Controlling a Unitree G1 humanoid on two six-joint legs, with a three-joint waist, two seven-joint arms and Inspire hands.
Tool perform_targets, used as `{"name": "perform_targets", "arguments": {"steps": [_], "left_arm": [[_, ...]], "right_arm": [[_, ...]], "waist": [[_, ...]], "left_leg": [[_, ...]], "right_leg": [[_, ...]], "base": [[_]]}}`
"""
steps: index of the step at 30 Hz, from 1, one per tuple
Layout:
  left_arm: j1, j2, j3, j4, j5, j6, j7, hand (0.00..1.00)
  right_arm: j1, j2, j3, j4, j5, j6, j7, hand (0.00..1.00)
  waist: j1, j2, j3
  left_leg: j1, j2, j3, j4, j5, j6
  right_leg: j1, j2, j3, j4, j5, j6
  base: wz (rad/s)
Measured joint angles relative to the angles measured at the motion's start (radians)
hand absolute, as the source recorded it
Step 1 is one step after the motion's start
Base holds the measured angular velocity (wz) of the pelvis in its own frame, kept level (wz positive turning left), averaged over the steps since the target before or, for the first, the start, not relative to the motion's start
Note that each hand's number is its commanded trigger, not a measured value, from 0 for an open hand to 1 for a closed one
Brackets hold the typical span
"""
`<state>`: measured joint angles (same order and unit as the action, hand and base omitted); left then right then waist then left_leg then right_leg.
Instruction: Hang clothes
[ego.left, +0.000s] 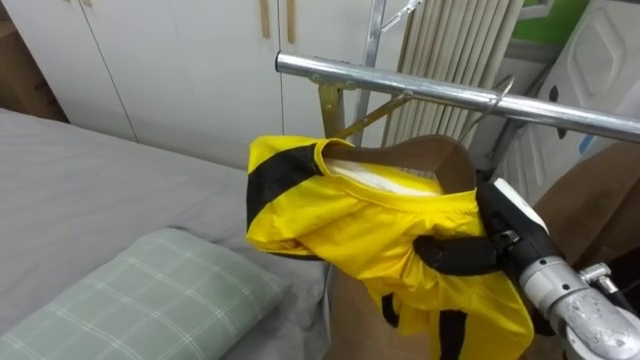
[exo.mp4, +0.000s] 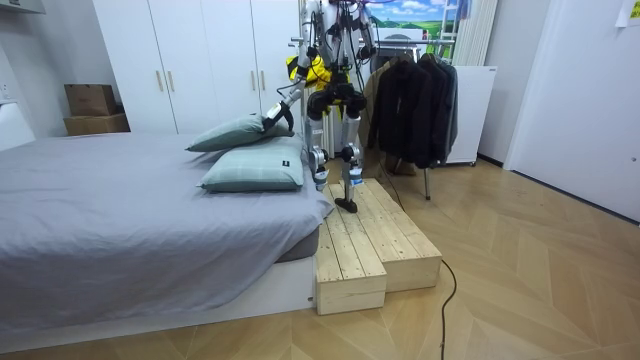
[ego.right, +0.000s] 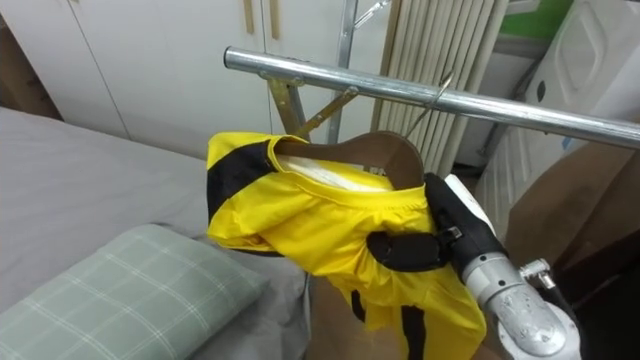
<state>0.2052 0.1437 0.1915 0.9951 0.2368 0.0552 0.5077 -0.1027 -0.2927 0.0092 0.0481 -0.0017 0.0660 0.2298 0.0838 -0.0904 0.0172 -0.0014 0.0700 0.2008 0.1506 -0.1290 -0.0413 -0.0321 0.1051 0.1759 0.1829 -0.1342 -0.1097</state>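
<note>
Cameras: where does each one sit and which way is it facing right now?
Left eye view: on the head, looking down at the rail and yellow shirt; right robot hand grips the shirt.
Right eye view: beside it, same scene, same hand.
Room view: across the room, facing the bed and the robot on a wooden step.
All three share the shirt.

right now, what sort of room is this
Most likely a bedroom: a wide grey-sheeted bed with checked green pillows, tall white wardrobe doors behind it, and a silver metal clothes rail.
</note>
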Motion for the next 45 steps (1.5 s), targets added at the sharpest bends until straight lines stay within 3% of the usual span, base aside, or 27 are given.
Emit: {"name": "perform_targets", "arguments": {"steps": [9, 19, 25, 32, 37, 45], "left_arm": [[0.0, 0.0, -0.011, -0.003, 0.0, 0.0, 0.0, 0.0], [-0.001, 0.0, -0.01, -0.003, 0.001, 0.0, 0.0, 0.0], [-0.002, 0.004, -0.008, -0.003, 0.002, 0.006, -0.017, 0.0], [-0.006, 0.01, -0.009, -0.003, 0.001, 0.004, -0.019, 0.0], [-0.018, 0.01, -0.007, -0.001, 0.001, 0.004, -0.032, 0.0], [-0.021, 0.01, -0.007, -0.001, 0.001, 0.004, -0.053, 0.0]], "right_arm": [[-0.013, -0.002, 0.001, 0.076, 0.121, 0.0, -0.01, 1.0], [-0.039, -0.009, 0.002, 0.151, 0.137, 0.0, -0.016, 1.0], [-0.092, -0.009, 0.007, 0.262, 0.137, -0.015, -0.008, 1.0], [-0.132, -0.009, 0.01, 0.387, 0.139, -0.056, -0.009, 1.0], [-0.147, -0.008, 0.007, 0.449, 0.15, -0.095, -0.031, 1.0], [-0.161, -0.009, 0.008, 0.463, 0.143, -0.101, -0.042, 1.0]], "waist": [[0.0, 0.0, -0.0001], [0.003, -0.002, -0.0012], [0.005, -0.005, 0.0001], [0.013, -0.019, 0.0014], [0.024, -0.017, 0.0037], [0.028, -0.015, 0.0048]], "left_leg": [[-0.004, -0.004, -0.013, 0.0, 0.0, 0.0], [-0.002, -0.005, -0.019, 0.0, 0.0, 0.0], [0.014, -0.005, -0.021, 0.001, 0.0, 0.0], [0.014, -0.007, -0.023, 0.002, 0.0, 0.001], [0.013, -0.007, -0.024, 0.001, 0.0, 0.001], [0.007, -0.007, -0.023, 0.001, 0.0, 0.001]], "right_leg": [[0.006, -0.005, -0.014, -0.011, 0.0, 0.0], [0.011, -0.006, -0.016, -0.012, 0.0, 0.0], [0.025, -0.006, -0.015, -0.01, 0.0, 0.0], [0.025, -0.007, -0.016, -0.01, 0.0, 0.001], [0.025, -0.007, -0.016, -0.013, 0.0, 0.001], [0.02, -0.007, -0.016, -0.013, -0.001, 0.002]], "base": [[0.05], [0.0], [0.0], [0.0], [0.0], [0.0]]}}
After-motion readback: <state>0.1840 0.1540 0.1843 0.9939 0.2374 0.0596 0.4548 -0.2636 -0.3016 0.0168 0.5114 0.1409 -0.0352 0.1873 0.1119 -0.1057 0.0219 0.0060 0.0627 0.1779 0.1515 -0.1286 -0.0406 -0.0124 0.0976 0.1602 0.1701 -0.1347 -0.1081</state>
